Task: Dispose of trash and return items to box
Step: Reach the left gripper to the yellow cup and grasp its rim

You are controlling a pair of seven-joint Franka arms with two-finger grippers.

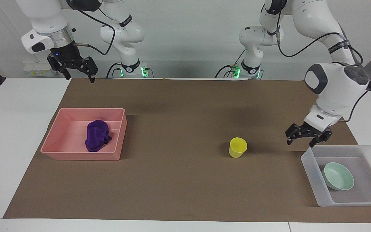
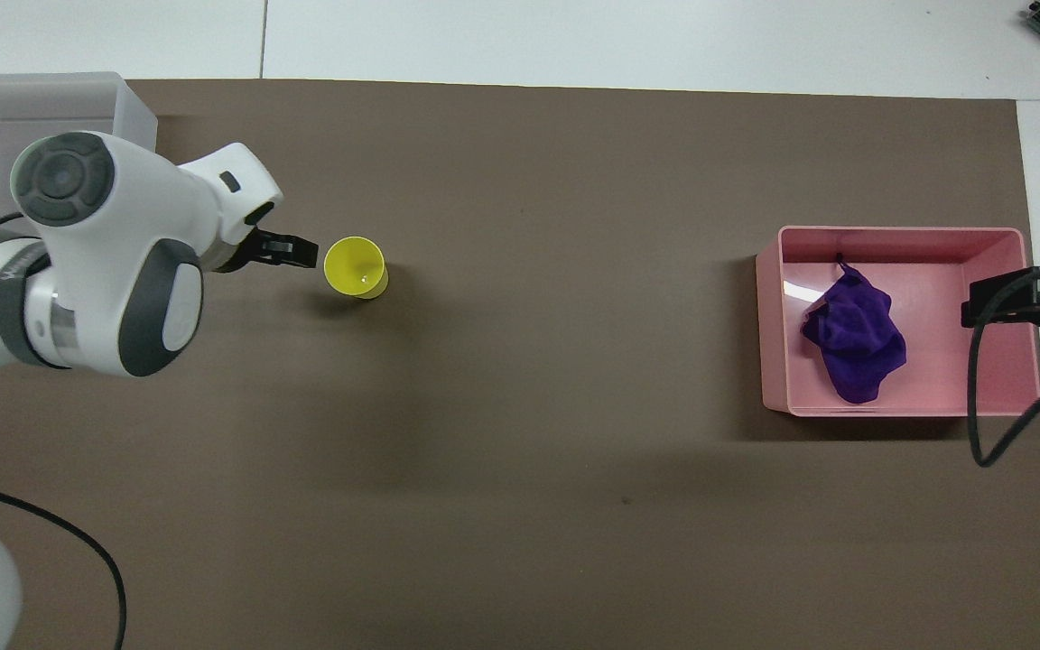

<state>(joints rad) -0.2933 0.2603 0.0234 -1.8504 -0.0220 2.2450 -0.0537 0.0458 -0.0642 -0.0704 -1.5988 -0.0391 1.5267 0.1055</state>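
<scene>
The yellow cup (image 1: 237, 147) (image 2: 355, 266) stands upright on the brown mat. The mint-green bowl (image 1: 338, 176) lies in the translucent box (image 1: 310, 166) at the left arm's end of the table. In the overhead view the left arm hides the bowl and most of the box (image 2: 51, 95). My left gripper (image 1: 307, 139) (image 2: 299, 252) is open and empty, in the air over the mat between the box and the cup. The purple cloth wad (image 1: 97, 135) (image 2: 854, 338) lies in the pink tray. My right gripper (image 1: 78, 77) (image 2: 998, 302) is open and empty, waiting high over the tray's end of the table.
The pink tray (image 1: 79, 157) (image 2: 899, 236) stands on the mat toward the right arm's end of the table. A brown mat (image 1: 179, 180) covers most of the white table. A black cable (image 2: 980, 406) hangs from the right arm over the tray's edge.
</scene>
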